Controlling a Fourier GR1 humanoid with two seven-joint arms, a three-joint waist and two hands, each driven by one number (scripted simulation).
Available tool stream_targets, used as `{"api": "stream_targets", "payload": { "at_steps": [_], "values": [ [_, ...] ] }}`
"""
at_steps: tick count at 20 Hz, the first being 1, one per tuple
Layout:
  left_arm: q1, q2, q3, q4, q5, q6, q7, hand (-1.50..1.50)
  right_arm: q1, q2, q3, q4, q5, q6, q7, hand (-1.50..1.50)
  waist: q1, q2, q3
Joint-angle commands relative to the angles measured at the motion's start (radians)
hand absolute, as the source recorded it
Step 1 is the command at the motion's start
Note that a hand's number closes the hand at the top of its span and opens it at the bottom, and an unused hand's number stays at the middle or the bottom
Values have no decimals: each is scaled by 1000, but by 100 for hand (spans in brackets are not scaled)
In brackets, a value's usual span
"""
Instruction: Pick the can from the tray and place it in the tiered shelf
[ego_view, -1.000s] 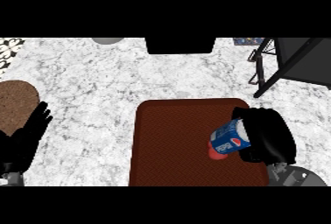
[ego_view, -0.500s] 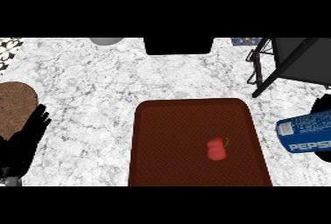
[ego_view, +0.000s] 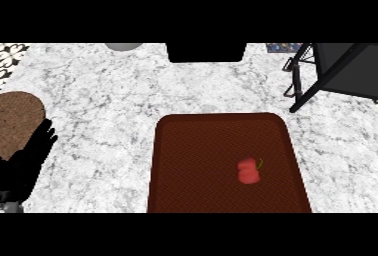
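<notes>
The dark red tray (ego_view: 199, 150) lies on the marble counter in the lower middle of the head view. Only a red pepper-like item (ego_view: 249, 171) rests on it. The can shows nowhere in this view. My right hand is out of view too. The tiered shelf (ego_view: 336, 70), a dark frame with black legs, stands at the upper right corner. My left hand (ego_view: 26, 162) rests open at the left edge, fingers straight and pointing up, holding nothing.
A brown round mat (ego_view: 16, 120) lies at the left edge beside my left hand. A black box (ego_view: 207, 52) sits at the top middle, with a grey round object (ego_view: 122, 46) left of it. A patterned item (ego_view: 10, 52) shows at the top left corner.
The right hand carried the blue can off the tray to the right, then left the view with it. The left hand has stayed still.
</notes>
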Motion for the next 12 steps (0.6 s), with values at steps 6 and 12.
{"api": "stream_targets", "payload": {
  "at_steps": [6,12],
  "values": [
    [-33,-50,-23,63,-64,18,-50,0,-180,-141,-75,17,-116,-87,209,150,22,7,0],
    [-68,-4,20,38,-16,-33,15,0,-262,-321,-37,161,-12,-57,183,150,27,7,0]
  ]
}}
